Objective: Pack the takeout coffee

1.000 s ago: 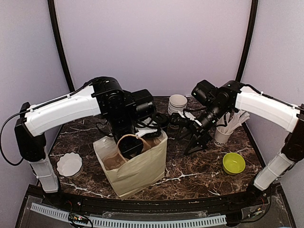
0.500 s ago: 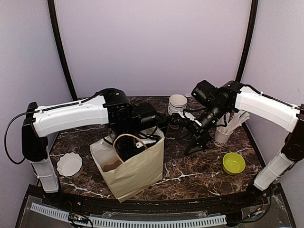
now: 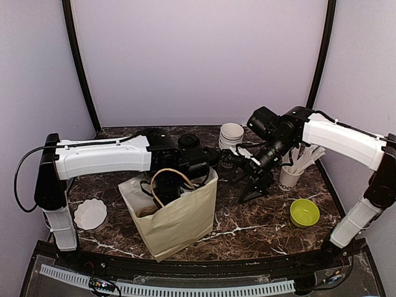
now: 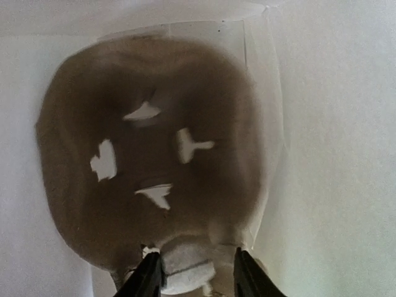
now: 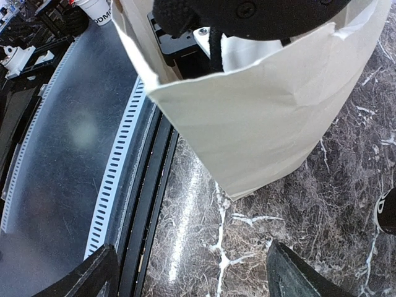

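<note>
My left arm (image 3: 176,154) reaches down into an open cream paper bag (image 3: 179,216); its gripper is hidden there from above. In the left wrist view a brown moulded cup carrier (image 4: 80,148) with pale cut-outs fills the bag's inside, and my left gripper (image 4: 197,278) is partly open at its pale near edge. My right gripper (image 3: 250,185) is open and empty, above the marble just right of the bag (image 5: 266,105). No lidded coffee cup shows plainly. A black thing with white marks (image 5: 388,213) is cut off at the right wrist view's edge.
A white cup with white sticks (image 3: 289,176) and a green bowl (image 3: 304,212) stand at the right. Stacked white bowls (image 3: 232,133) are at the back, a white fluted dish (image 3: 90,213) at the left. The table's front rail (image 5: 133,204) runs close to the bag.
My left arm has lowered, taking the gripper and carrier deeper into the bag. The bag shifted slightly. The right arm has hardly moved.
</note>
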`<state>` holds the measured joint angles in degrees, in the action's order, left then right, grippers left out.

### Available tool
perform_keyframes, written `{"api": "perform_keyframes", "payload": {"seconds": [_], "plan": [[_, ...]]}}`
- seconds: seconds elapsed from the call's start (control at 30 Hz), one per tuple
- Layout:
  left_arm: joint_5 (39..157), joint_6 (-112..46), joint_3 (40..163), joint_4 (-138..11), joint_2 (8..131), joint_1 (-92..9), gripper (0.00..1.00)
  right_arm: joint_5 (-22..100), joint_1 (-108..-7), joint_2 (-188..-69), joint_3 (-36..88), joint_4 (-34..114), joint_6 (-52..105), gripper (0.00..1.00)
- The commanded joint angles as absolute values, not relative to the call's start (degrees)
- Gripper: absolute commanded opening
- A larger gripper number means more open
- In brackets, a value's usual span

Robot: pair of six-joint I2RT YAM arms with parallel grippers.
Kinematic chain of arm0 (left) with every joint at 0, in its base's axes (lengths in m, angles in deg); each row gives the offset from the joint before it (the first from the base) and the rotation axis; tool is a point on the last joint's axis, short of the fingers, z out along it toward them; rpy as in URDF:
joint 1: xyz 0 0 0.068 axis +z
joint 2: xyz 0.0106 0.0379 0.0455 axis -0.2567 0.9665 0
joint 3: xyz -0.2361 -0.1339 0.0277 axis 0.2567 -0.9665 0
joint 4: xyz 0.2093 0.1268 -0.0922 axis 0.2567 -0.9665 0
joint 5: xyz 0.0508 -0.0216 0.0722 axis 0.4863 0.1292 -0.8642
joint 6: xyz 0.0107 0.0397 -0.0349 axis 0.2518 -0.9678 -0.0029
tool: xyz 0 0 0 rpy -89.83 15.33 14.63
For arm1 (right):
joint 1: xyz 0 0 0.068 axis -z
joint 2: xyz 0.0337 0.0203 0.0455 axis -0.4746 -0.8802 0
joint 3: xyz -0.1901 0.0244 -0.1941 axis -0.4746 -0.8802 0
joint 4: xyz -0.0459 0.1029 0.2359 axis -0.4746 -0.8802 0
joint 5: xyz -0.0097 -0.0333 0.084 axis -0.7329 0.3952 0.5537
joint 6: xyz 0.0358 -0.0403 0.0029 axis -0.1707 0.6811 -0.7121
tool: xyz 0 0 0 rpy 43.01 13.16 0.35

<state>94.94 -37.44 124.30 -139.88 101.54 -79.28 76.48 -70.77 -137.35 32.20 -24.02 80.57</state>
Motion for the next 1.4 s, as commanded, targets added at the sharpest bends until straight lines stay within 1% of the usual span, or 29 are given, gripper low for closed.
{"api": "perform_keyframes", "payload": {"seconds": [0.0, 0.2, 0.23, 0.3, 0.63, 0.87, 1.03, 1.17, 1.27, 1.33, 1.37], "plan": [[92.9, -39.5, 124.3, -136.9, 100.4, -79.1, 0.46, 77.4, -70.5, -137.8, 33.3, -24.4, 80.1, 0.83], [91.5, -40.2, 128.4, -138.2, 101.8, -79.0, 0.55, 77.2, -70.5, -137.5, 33.2, -24.4, 79.8, 0.83], [91.6, -40.2, 129.1, -138.1, 101.4, -79.0, 0.60, 77.1, -70.5, -137.5, 33.3, -24.4, 79.7, 0.83], [91.5, -40.2, 130.4, -138.0, 101.0, -79.0, 0.65, 77.0, -70.5, -137.5, 33.6, -24.6, 79.7, 0.83], [90.8, -41.3, 143.7, -139.4, 97.5, -79.0, 0.67, 78.3, -69.1, -138.6, 36.8, -27.9, 81.7, 0.84], [88.2, -43.7, 152.8, -138.1, 96.7, -79.0, 0.67, 79.7, -67.6, -139.8, 40.0, -31.1, 82.8, 0.84], [89.1, -43.5, 160.1, -136.5, 95.2, -79.1, 0.66, 80.6, -66.5, -139.6, 40.9, -31.9, 83.0, 0.84], [92.1, -42.7, 160.0, -132.0, 89.3, -79.1, 0.66, 80.8, -66.1, -139.5, 40.9, -32.0, 82.6, 0.84], [90.9, -41.4, 158.0, -128.5, 85.0, -79.1, 0.66, 80.6, -65.9, -139.4, 40.7, -31.8, 82.3, 0.83], [84.4, -39.1, 155.9, -128.5, 82.1, -79.1, 0.69, 80.6, -65.5, -139.4, 40.9, -31.7, 82.1, 0.84], [79.8, -37.3, 154.1, -129.7, 80.6, -79.0, 0.73, 80.8, -65.3, -139.4, 41.1, -31.8, 82.1, 0.84]]}}
